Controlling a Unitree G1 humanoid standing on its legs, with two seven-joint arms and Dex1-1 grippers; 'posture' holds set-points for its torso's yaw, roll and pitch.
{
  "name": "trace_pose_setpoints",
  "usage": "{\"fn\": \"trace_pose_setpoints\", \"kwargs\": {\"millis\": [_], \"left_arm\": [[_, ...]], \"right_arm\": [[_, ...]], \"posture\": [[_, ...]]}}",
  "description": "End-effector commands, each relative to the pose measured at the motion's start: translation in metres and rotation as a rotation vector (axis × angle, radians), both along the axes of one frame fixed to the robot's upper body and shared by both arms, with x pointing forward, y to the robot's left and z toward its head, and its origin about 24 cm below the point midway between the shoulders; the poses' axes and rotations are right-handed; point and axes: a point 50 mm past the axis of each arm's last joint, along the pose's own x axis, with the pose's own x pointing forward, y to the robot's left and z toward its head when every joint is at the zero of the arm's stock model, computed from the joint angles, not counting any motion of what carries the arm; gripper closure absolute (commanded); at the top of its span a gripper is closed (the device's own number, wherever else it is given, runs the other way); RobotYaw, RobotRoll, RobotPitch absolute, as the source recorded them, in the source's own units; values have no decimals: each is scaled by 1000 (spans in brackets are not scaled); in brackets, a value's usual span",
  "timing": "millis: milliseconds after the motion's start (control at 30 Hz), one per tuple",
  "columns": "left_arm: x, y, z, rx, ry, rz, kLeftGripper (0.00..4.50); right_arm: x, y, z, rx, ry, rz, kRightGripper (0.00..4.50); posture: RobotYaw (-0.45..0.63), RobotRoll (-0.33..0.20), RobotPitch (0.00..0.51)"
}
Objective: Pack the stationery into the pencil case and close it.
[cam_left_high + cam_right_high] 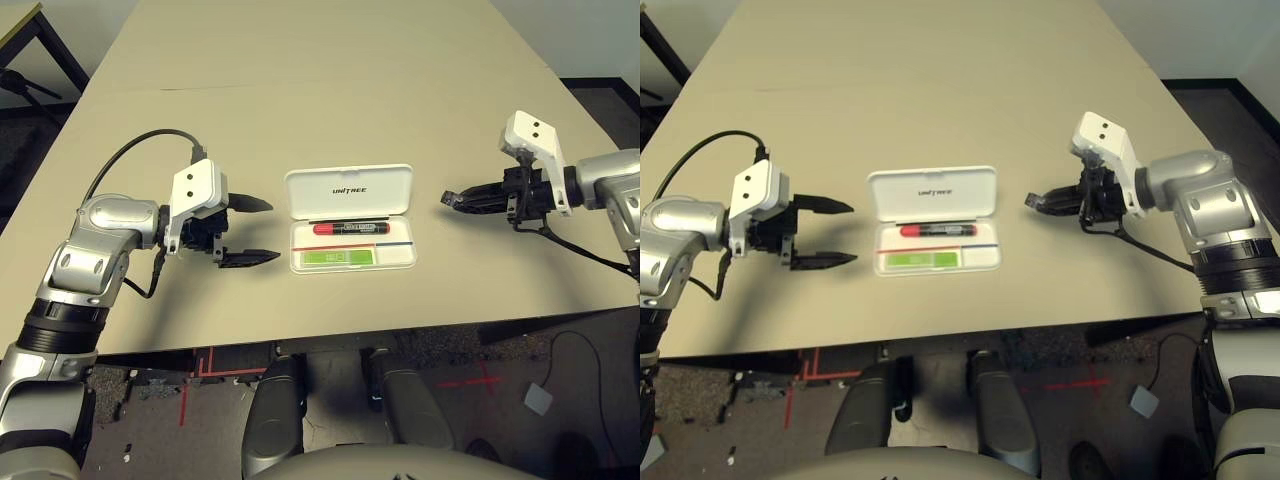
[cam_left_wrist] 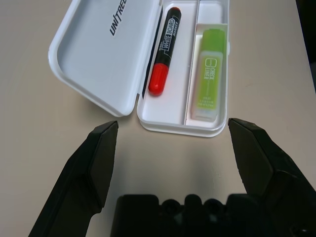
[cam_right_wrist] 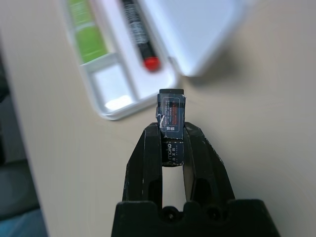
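1. Right gripper (image 3: 172, 129) is up off the table (image 1: 300, 100) to the right of the pencil case (image 1: 349, 219), fingers clamped on the small dark block (image 3: 171, 123); from the head camera the block is just a small dark piece at the fingertips, while the right wrist view shows it plainly, pinched upright with its printed label facing the lens and its lower end buried between the fingers

2. Left gripper (image 1: 250, 231) sits on the other side of the case, jaws spread wide with nothing between them, pointing at the case's left end; a bare strip of table separates fingertips and case

3. The pencil case lies open in the middle of the table, lid folded flat away from the robot, "UNITREE" lettering showing; the red-capped marker (image 2: 163, 54) lies in the tray's compartment nearest the hinge, the lime-green highlighter (image 2: 210, 74) in the near compartment at its left end; the whole marker shows in the left wrist view

4. The right part of the near compartment (image 3: 111, 86) is bare white, though it is blurred in the right wrist view

5. Room to move: open tabletop all around the case and beyond the lid; the near table edge runs close below the tray, the right edge lies just beyond the right arm
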Motion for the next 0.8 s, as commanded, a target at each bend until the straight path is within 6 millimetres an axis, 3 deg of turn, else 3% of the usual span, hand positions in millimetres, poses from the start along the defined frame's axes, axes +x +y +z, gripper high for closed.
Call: {"fn": "trace_pose_setpoints", "kwargs": {"millis": [33,400,800], "left_arm": [[-1,1,-1,14,-2,-2,0],[-5,-3,3,10,-8,-10,0],[-6,-4,2,11,-3,-12,0]], "right_arm": [[-4,20,1,-23,-4,126,4193],[0,59,-25,-87,-54,277,4193],[3,62,-39,-110,-70,301,4193]], "posture": [[25,0,166],[48,0,169],[50,0,173]]}}
